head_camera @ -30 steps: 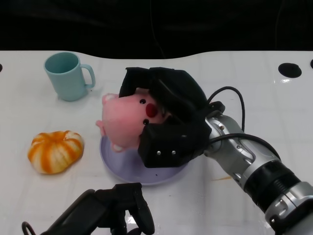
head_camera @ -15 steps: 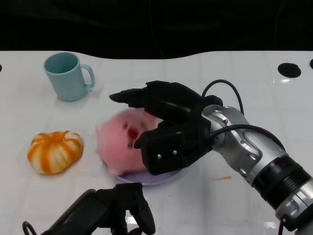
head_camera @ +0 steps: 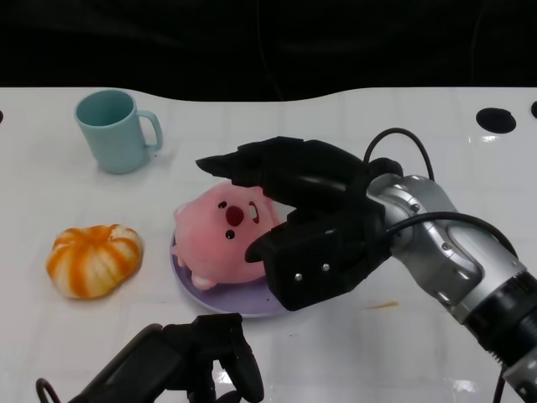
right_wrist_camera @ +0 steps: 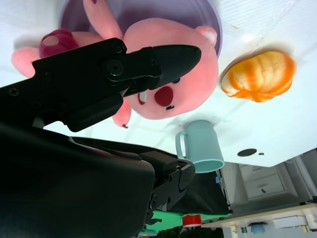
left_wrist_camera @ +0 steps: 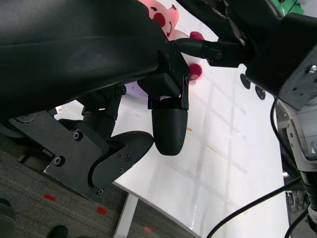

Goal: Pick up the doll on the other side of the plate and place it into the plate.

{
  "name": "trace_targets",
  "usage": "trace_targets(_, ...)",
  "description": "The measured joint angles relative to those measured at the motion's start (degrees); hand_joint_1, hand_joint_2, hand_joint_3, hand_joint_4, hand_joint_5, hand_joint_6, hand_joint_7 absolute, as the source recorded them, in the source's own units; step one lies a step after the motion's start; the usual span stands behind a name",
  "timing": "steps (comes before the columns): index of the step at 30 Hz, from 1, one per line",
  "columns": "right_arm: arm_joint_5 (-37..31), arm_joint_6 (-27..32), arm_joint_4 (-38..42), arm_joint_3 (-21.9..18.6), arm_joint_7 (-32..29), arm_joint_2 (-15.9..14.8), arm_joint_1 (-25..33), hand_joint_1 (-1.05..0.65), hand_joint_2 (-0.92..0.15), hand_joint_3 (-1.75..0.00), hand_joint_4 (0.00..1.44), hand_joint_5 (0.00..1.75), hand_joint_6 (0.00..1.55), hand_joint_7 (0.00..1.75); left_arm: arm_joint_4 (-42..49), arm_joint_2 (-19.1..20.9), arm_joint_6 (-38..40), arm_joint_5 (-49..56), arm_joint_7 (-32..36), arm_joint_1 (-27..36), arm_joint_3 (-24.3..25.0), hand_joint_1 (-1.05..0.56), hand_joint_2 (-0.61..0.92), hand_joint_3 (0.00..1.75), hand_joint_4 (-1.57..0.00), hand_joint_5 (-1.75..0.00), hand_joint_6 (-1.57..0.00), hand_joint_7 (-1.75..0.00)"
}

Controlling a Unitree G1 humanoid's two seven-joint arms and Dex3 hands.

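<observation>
In the head view, the pink doll (head_camera: pixel 225 235) lies on the purple plate (head_camera: pixel 220 295) near the middle of the white counter (head_camera: pixel 436 151), its face turned up. The right hand (head_camera: pixel 306 214) is just beside the doll on the right, its fingers (head_camera: pixel 243 164) spread and arched above the doll's head with a gap between, holding nothing; its lower part sits over the plate's right edge. A teal mug (head_camera: pixel 116 130) stands upright on the far left of the counter, well apart from the plate. An orange pumpkin (head_camera: pixel 92 259) lies on the counter left of the plate, near it but not touching. The left hand (head_camera: pixel 189 365) is low at the near edge, away from the plate, its fingers curled in with nothing in them. In the left wrist view, the left hand (left_wrist_camera: pixel 148 129) fills most of the picture, its fingers (left_wrist_camera: pixel 168 131) bent inward and empty above the counter's edge; the doll (left_wrist_camera: pixel 161 15) shows as a small pink patch beyond, and a grey floor lies below the counter. In the right wrist view, the right hand's fingers (right_wrist_camera: pixel 163 59) reach across in front of the doll (right_wrist_camera: pixel 173 79) without closing on it; the doll rests on the plate (right_wrist_camera: pixel 215 25), with the pumpkin (right_wrist_camera: pixel 260 74) and the mug (right_wrist_camera: pixel 200 144) beyond.
</observation>
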Motion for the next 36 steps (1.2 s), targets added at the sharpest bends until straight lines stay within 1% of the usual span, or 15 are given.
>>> trace_targets(9,4.75,-3.57,-11.46,-4.55,2.08,-6.94,7.74,-0.76,-0.92,-0.20,0.09,0.19,0.14,0.04,0.08,0.24,-0.13,0.00,0.00,-0.39,0.04,-0.17,0.54,1.16,-0.72,-1.75,-0.61,-1.51)
trace_targets(12,6.11,-3.66,-14.67,-5.80,2.96,-8.78,10.63,-0.70,-0.92,-0.19,0.01,0.49,0.19,0.05,0.09,0.25,-0.09,0.02,0.00,-0.53,0.01,-0.16,0.54,1.16,-0.72,-1.75,-0.61,-1.51)
trace_targets(14,7.11,-3.84,-16.96,-7.15,3.09,-9.57,12.77,-0.68,-0.92,-0.19,0.00,0.56,0.20,0.06,0.09,0.27,-0.09,0.06,0.00,-0.63,0.05,-0.16,0.54,1.16,-0.72,-1.75,-0.61,-1.50)
trace_targets(15,7.60,-3.91,-17.92,-7.78,3.11,-10.07,13.76,-0.65,-0.92,-0.20,0.00,0.64,0.24,0.07,0.10,0.25,-0.08,0.05,0.00,-0.74,0.02,-0.15,0.54,1.16,-0.72,-1.75,-0.62,-1.50)
trace_targets(16,8.27,-4.17,-18.80,-8.55,3.12,-10.63,14.88,-0.64,-0.92,-0.20,0.00,0.68,0.25,0.08,0.12,0.23,-0.07,0.05,0.01,-0.79,0.04,-0.15,0.54,1.16,-0.72,-1.75,-0.62,-1.49)
trace_targets(18,9.55,-4.97,-20.22,-10.35,3.07,-11.83,17.21,-0.57,-0.92,-0.16,0.06,0.75,0.33,0.11,0.31,0.17,-0.08,0.04,0.02,-0.91,0.06,-0.15,0.54,1.17,-0.72,-1.75,-0.62,-1.49)
trace_targets(22,11.71,-5.60,-22.52,-14.05,2.73,-13.95,21.91,-0.42,-0.92,-0.07,0.34,0.85,0.53,0.17,1.02,0.19,-0.09,0.06,0.02,-1.23,0.03,-0.16,0.54,1.18,-0.72,-1.75,-0.63,-1.49)
trace_targets(24,13.33,-5.62,-23.32,-15.83,2.56,-14.58,24.11,-0.29,-0.91,-0.03,0.52,0.94,0.68,0.21,1.16,0.21,-0.09,0.02,0.02,-1.48,0.07,-0.15,0.53,1.18,-0.71,-1.75,-0.62,-1.48)
trace_targets(25,14.21,-5.44,-23.84,-16.70,2.56,-14.72,25.18,-0.25,-0.91,-0.03,0.57,0.96,0.73,0.23,1.20,0.21,-0.10,0.01,0.02,-1.57,0.09,-0.15,0.53,1.17,-0.71,-1.75,-0.62,-1.48)
trace_targets(27,16.03,-4.61,-25.32,-18.06,2.98,-15.05,27.36,-0.20,-0.92,-0.04,0.71,0.91,0.83,0.24,1.27,0.25,-0.11,0.02,0.02,-1.68,0.16,-0.14,0.54,1.17,-0.71,-1.75,-0.62,-1.47)
trace_targets(30,17.80,-3.30,-27.16,-19.37,4.92,-16.53,29.68,-0.16,-0.92,-0.10,0.83,0.94,0.94,0.27,1.41,0.34,-0.14,0.03,0.02,-1.77,0.30,-0.14,0.54,1.16,-0.70,-1.75,-0.63,-1.47)
trace_targets(32,18.92,-2.27,-28.78,-20.45,6.78,-18.09,31.09,-0.16,-0.92,-0.13,0.86,0.97,0.98,0.28,1.60,0.39,-0.15,0.03,0.02,-1.75,0.49,-0.14,0.55,1.16,-0.70,-1.75,-0.63,-1.47)
trace_targets(33,19.54,-1.19,-29.81,-20.93,7.74,-18.80,31.62,-0.13,-0.92,-0.16,0.85,1.07,1.02,0.28,1.62,0.40,-0.17,0.02,0.02,-1.70,0.59,-0.15,0.55,1.16,-0.70,-1.75,-0.63,-1.47)
trace_targets(35,20.64,1.95,-32.37,-21.55,10.02,-20.14,32.52,-0.10,-0.92,-0.18,0.84,1.14,1.05,0.28,1.66,0.43,-0.27,0.02,0.02,-1.68,0.85,-0.16,0.55,1.17,-0.70,-1.75,-0.63,-1.47)
trace_targets(36,21.44,4.13,-34.11,-21.86,11.73,-20.88,33.08,-0.07,-0.92,-0.23,0.84,1.20,1.07,0.29,1.71,0.45,-0.48,0.00,0.02,-1.70,0.98,-0.15,0.54,1.17,-0.70,-1.75,-0.63,-1.47)
